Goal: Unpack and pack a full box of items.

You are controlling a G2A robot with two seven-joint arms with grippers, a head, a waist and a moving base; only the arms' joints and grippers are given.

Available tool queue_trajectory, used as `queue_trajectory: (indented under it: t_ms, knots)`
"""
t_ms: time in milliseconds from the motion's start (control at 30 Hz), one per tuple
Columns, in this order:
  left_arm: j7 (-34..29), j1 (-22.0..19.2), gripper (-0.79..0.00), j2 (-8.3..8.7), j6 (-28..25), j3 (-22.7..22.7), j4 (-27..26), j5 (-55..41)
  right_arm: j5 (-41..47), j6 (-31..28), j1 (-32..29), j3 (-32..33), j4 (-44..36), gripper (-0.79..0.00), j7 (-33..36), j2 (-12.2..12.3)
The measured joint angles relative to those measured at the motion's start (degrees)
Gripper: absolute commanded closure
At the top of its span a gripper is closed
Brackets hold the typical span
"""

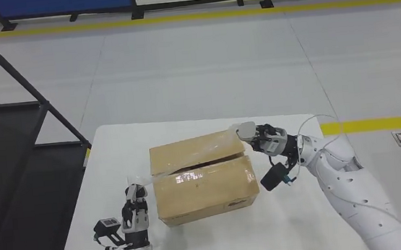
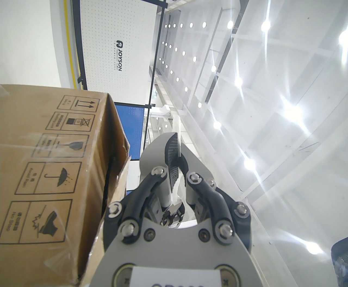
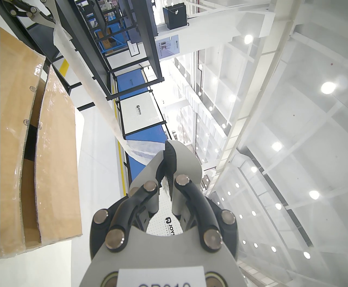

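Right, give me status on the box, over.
Both shut: left gripper on one end of the tape, right gripper on the other. Strip stretched above the box, flaps not yet opened. Nothing blocking the flaps.

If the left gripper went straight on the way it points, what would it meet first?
Likely nothing: the left gripper points upward, past the box beside it; depth is unclear.

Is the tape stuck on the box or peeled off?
Peeled off. The tape hangs in the air between the right pincer and the left pincer, clear of the box.
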Motion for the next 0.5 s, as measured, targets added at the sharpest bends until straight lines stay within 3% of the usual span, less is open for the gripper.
queue_trajectory:
  t_ms: [500]
  knots:
    - [1.0,-0.1,0.000,-0.84,5.0,-2.1,0.8,4.6,-3.7,-2.9,-1.9,-1.0,-1.6,0.000,3.7,0.9]
